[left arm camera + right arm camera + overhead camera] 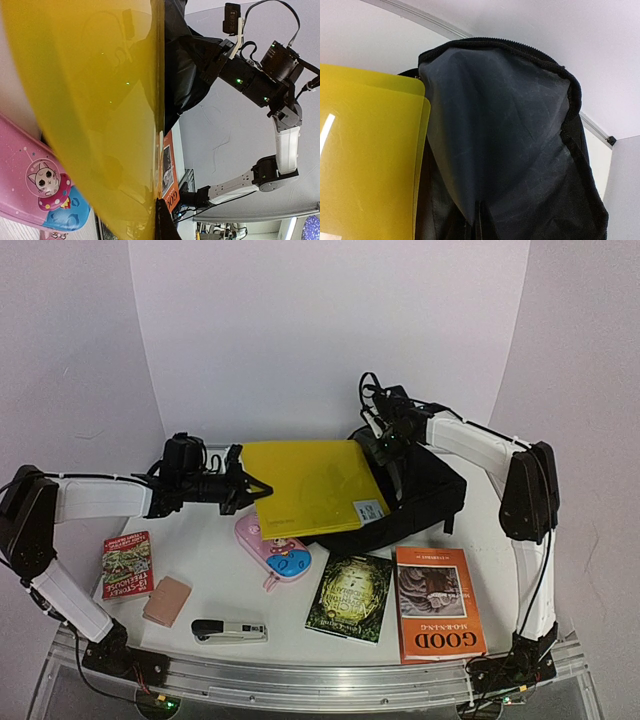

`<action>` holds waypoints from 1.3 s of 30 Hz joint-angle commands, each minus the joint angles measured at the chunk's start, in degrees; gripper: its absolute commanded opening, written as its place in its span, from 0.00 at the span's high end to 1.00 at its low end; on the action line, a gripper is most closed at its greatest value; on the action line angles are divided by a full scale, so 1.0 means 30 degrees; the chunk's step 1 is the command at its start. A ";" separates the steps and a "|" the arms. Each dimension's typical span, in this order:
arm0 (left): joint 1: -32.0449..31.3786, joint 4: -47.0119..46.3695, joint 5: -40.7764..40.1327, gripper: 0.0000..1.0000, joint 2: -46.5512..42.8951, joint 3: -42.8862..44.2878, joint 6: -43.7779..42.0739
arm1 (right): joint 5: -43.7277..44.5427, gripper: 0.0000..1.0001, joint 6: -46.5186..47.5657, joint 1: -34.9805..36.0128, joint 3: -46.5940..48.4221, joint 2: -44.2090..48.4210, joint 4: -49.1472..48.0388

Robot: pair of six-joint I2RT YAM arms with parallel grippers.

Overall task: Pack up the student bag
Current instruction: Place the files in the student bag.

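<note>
Bag (pixel 425 502), black and soft, is lying at the back right of the tabletop (pixel 215 575), partly under a yellow folder (pixel 310 485). Its fabric is sagging, so it will likely handle as light and floppy, collapsing unless its mouth is held up. The zipped rim (pixel 520 47) looks like the firmest place to grip.

The right arm is rising from the near right edge, elbow high, forearm angling left and down to the bag's mouth. The right pincer (pixel 386 446) is pressed together, apparently pinching the rim and holding it up, baring grey lining (pixel 500 125).

The left arm is reaching in from the left, forearm level. The left pincer (pixel 252 487) is pinching the folder's left edge, and the folder's far side is sitting at the bag's mouth. A pink pencil case (pixel 275 548) is lying at the folder's near edge.
</note>
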State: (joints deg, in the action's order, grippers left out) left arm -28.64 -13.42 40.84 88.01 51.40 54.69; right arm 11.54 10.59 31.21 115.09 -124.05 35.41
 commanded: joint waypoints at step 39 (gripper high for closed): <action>-0.1865 -1.5925 -0.1675 1.00 1.0396 0.4456 0.7517 | -0.6275 1.00 -0.2005 0.0737 0.0368 0.1829 -0.2052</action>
State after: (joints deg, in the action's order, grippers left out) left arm -33.10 -50.70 36.40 117.62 58.63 74.04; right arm -3.27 5.87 31.98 112.04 -122.26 31.77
